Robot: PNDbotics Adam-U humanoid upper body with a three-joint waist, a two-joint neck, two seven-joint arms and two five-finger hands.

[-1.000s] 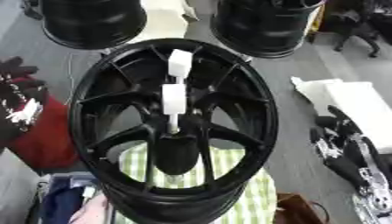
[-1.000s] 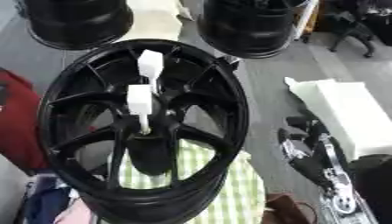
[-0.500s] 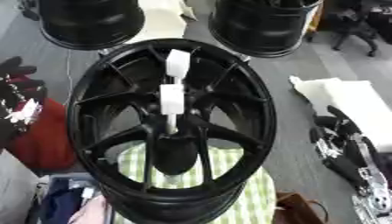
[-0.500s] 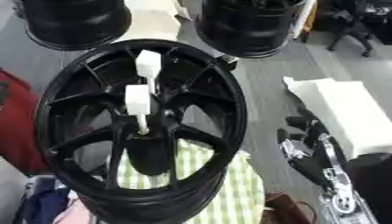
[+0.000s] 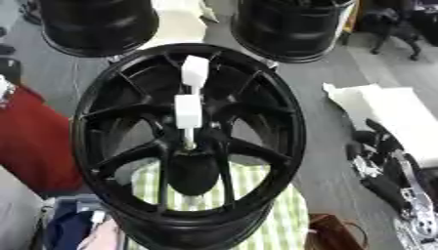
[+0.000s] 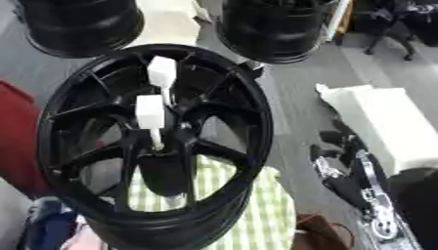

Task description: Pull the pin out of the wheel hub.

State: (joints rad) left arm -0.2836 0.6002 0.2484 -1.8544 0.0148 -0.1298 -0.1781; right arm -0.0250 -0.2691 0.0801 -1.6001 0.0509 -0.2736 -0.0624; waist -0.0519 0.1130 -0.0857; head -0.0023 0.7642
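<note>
A black spoked wheel hub (image 5: 120, 161) stands tilted in the middle of both views. A white-handled pin (image 5: 187, 111) sticks out of its centre, and the thin metal shaft runs down into the hub bore. A second white piece (image 5: 195, 72) sits higher up, near the upper spokes. My right hand (image 6: 346, 166), black with silver joints, rests open low at the right, well apart from the wheel and holding nothing. Only a dark and silver sliver of my left hand (image 5: 7, 80) shows at the left edge.
Two more black wheels (image 5: 98, 24) (image 5: 295, 27) stand at the back. A white foam block (image 5: 389, 110) lies on the right, above my right hand. A green checked cloth (image 5: 273, 215) lies under the wheel, a red object (image 5: 34, 141) sits at left, and a brown bag (image 5: 334, 234) at lower right.
The whole picture has shifted slightly, so the camera moved. The pin, the wheel and my right hand keep their places; my left hand has moved up.
</note>
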